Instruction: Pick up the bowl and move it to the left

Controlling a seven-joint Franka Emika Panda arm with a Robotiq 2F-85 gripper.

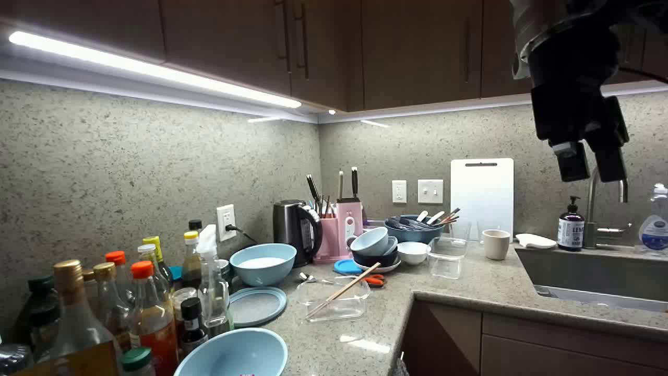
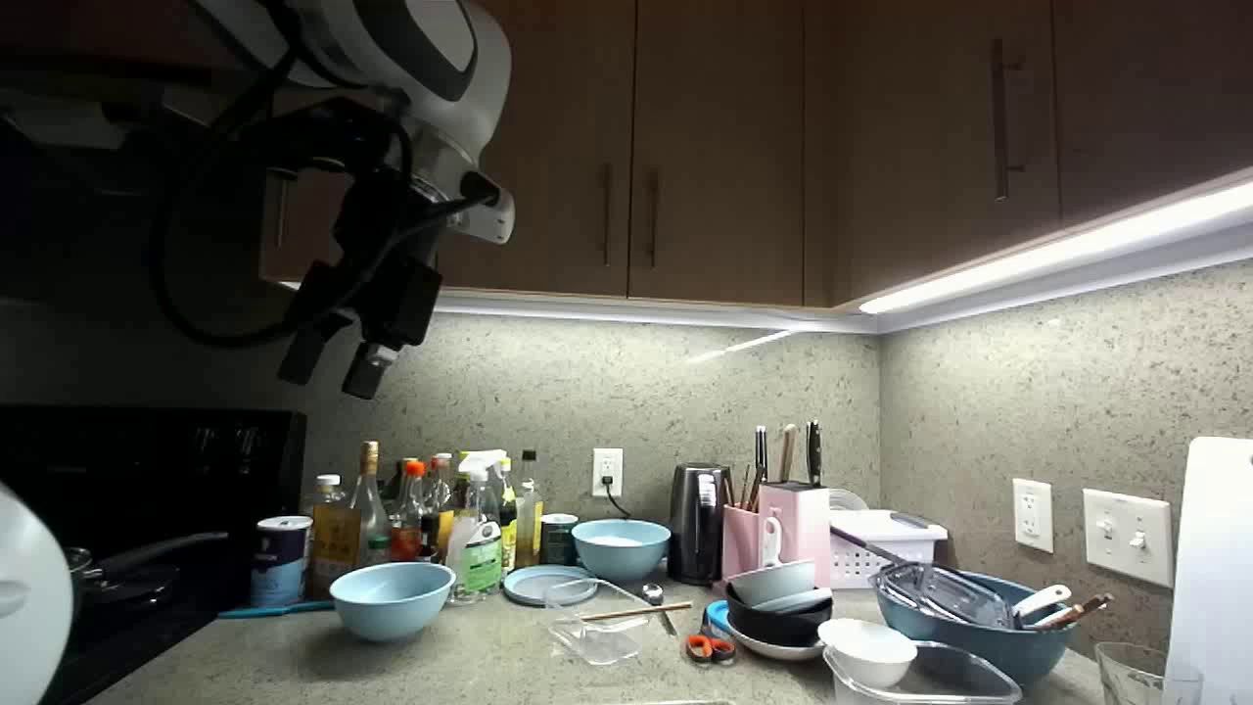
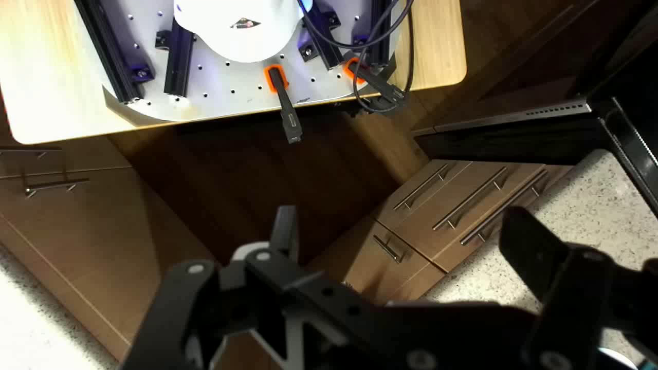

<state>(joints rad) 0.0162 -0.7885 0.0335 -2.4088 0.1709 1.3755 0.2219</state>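
Observation:
A light blue bowl (image 1: 237, 352) stands upright on the counter's near part, beside the bottles; it also shows in an exterior view (image 2: 392, 602). A second light blue bowl (image 1: 263, 266) stands farther back by the kettle, also seen in an exterior view (image 2: 622, 550), with something white inside. The pictures do not tell which bowl is meant. My gripper (image 1: 593, 168) hangs high above the counter, well away from both bowls; it shows in an exterior view (image 2: 331, 370) too. In the wrist view its fingers (image 3: 400, 226) are wide apart with nothing between them. No bowl is recognisable in that view.
Bottles (image 2: 421, 519) crowd beside the near bowl. A blue-grey lid (image 1: 258, 305), a glass container (image 1: 334, 303) with chopsticks, a kettle (image 1: 292, 230), a pink knife block (image 1: 349, 222) and stacked bowls (image 1: 373, 253) stand along the counter. Cabinets (image 2: 715, 147) hang above. A stove (image 2: 147, 509) adjoins the counter.

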